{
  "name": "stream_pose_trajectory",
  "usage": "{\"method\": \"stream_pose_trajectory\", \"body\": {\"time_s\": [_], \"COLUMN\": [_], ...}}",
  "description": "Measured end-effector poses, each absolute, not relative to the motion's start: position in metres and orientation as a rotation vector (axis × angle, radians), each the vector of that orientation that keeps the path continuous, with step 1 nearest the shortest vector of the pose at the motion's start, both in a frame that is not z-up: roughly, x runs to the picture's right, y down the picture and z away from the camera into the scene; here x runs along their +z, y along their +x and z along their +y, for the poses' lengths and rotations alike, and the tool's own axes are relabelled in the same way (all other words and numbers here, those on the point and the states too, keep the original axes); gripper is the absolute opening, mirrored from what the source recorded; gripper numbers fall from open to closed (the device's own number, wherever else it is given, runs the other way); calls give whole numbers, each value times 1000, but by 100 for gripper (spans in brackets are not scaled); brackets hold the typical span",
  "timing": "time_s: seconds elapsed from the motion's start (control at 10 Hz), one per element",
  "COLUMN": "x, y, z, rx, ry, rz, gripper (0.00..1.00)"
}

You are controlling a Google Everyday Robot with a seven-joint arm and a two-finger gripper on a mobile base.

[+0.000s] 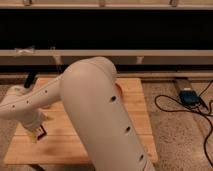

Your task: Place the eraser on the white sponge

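My gripper hangs at the end of the white arm, low over the front left part of the wooden table. A small block with black edges and a paler, pinkish middle, the eraser, shows right at the gripper's tip, close to the table top. I cannot tell whether it is held or resting. A pale patch just left of it may be the white sponge or part of the gripper. No white sponge shows plainly; the arm hides much of the table.
A dark object stands at the table's back left corner. A blue device and black cables lie on the speckled floor to the right. A long dark shelf unit runs behind the table.
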State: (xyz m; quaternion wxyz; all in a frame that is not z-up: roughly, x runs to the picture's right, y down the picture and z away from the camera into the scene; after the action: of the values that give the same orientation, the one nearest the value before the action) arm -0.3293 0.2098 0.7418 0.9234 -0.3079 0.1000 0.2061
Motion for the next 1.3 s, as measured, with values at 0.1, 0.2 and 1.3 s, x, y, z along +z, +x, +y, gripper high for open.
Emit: {"method": "stream_pose_trajectory", "body": {"time_s": [0.1,0.2,1.3], "x": [743,746,797], "y": [-334,-339,-393], "z": [208,207,221], "rx": [427,432,390], "ry": [-621,-620,-679], "rz": [210,211,220], "gripper": [80,80,80]}}
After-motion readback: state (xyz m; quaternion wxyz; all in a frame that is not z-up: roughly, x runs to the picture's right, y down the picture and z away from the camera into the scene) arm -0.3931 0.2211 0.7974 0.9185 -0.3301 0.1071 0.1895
